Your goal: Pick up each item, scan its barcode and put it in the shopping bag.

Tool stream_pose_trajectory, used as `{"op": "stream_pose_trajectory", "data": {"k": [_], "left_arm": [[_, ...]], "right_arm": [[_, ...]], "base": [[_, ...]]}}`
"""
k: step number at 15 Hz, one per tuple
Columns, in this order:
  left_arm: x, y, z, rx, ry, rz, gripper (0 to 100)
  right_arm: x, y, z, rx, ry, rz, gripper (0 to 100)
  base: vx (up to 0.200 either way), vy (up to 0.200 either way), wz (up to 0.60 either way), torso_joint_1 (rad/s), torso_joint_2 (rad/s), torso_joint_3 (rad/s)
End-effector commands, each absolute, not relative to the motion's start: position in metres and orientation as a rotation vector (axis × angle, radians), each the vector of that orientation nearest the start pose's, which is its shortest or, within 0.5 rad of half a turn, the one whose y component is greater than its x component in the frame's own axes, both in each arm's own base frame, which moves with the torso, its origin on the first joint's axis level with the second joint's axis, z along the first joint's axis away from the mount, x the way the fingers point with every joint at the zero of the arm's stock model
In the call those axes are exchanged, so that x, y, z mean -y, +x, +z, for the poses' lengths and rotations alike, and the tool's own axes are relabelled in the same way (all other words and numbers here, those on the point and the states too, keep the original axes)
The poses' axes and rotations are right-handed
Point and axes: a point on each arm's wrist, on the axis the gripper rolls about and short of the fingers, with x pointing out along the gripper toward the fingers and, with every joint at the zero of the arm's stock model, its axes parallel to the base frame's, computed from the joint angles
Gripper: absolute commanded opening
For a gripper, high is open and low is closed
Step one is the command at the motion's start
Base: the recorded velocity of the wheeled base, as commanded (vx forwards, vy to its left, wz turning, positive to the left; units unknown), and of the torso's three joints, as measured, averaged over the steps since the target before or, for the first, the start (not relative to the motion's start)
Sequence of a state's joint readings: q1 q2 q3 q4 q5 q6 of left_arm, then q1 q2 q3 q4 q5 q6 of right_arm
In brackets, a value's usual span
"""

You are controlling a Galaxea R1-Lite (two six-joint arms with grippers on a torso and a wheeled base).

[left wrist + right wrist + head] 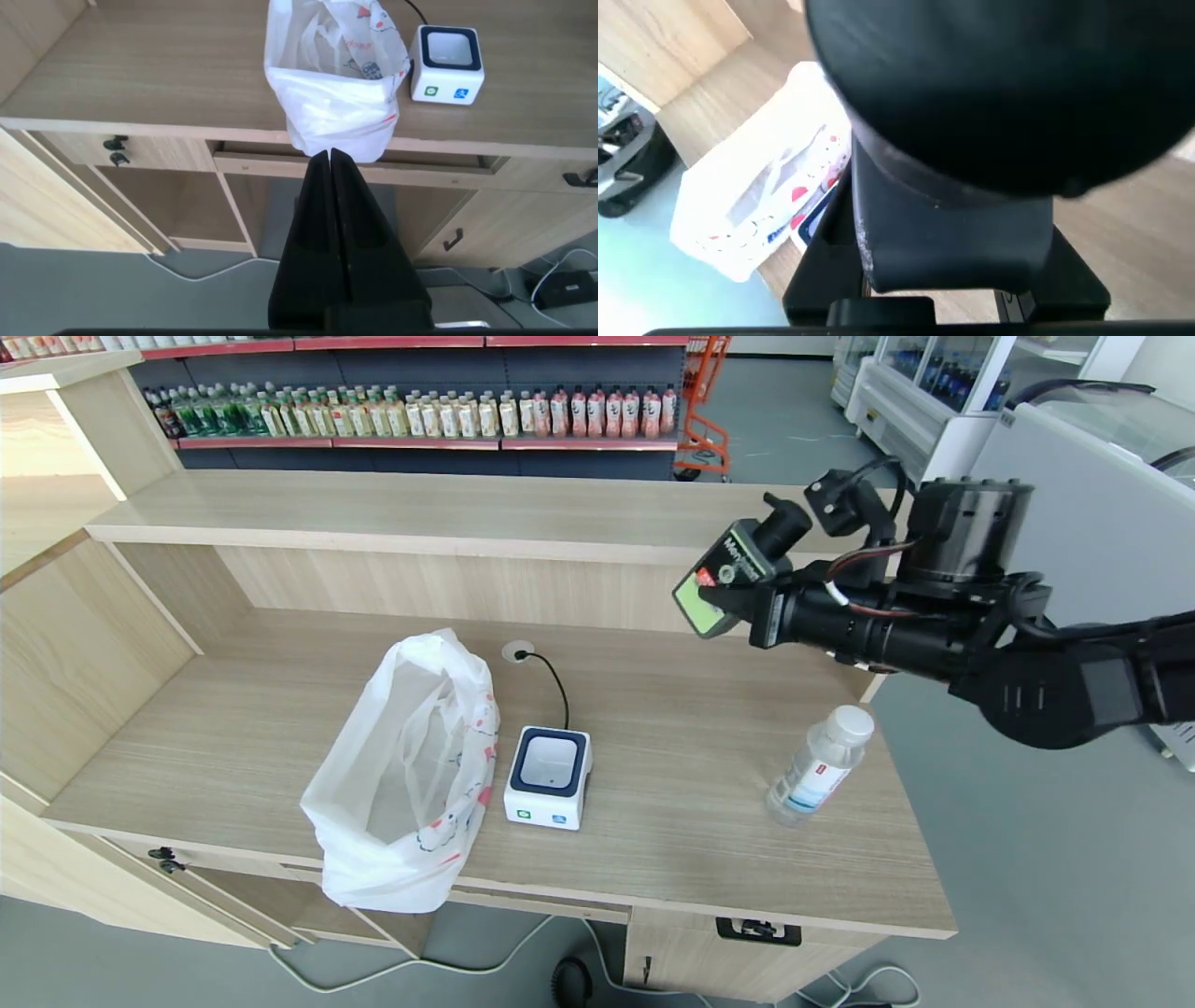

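A dark bottle [736, 567] with a black cap and a green label is clamped in the right gripper [744, 605], raised above the wooden counter [691, 728] toward its right rear. A clear water bottle [820, 765] stands near the counter's right edge. The scanner [549, 775] sits just beside the open shopping bag [411, 775]. The left gripper [332, 161] hangs before the counter's front edge, fingers pressed together, empty.

Bright, even light — only a faint shadow beside the shopping bag [401, 775]; head view's edges bow.
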State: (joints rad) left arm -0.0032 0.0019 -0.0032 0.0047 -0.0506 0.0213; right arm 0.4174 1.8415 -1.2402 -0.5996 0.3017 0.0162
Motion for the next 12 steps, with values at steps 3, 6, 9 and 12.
{"op": "stream_pose_trajectory", "data": {"k": [3, 6, 9, 12], "left_arm": [[0.001, -0.023, 0.076, -0.002, 0.021, -0.055, 0], [0.001, -0.023, 0.076, -0.002, 0.021, -0.054, 0], [0.001, -0.023, 0.076, -0.002, 0.021, -0.054, 0], [0.001, -0.023, 0.076, -0.002, 0.021, -0.054, 0]], "right_arm": [[-0.084, 0.209, 0.297, 0.325, -0.439, 0.655, 0], [-0.069, 0.157, 0.259, 0.642, -1.04, 0.823, 0], [-0.072, 0.149, 0.234, 1.074, -1.524, 0.88, 0], [-0.076, 0.134, 0.243, 1.434, -1.813, 0.679, 0]], "base": [[0.0, 0.0, 0.0, 0.0, 0.0, 0.0], [0.0, 0.0, 0.0, 0.0, 0.0, 0.0], [0.0, 0.0, 0.0, 0.0, 0.0, 0.0], [0.0, 0.0, 0.0, 0.0, 0.0, 0.0]]}}
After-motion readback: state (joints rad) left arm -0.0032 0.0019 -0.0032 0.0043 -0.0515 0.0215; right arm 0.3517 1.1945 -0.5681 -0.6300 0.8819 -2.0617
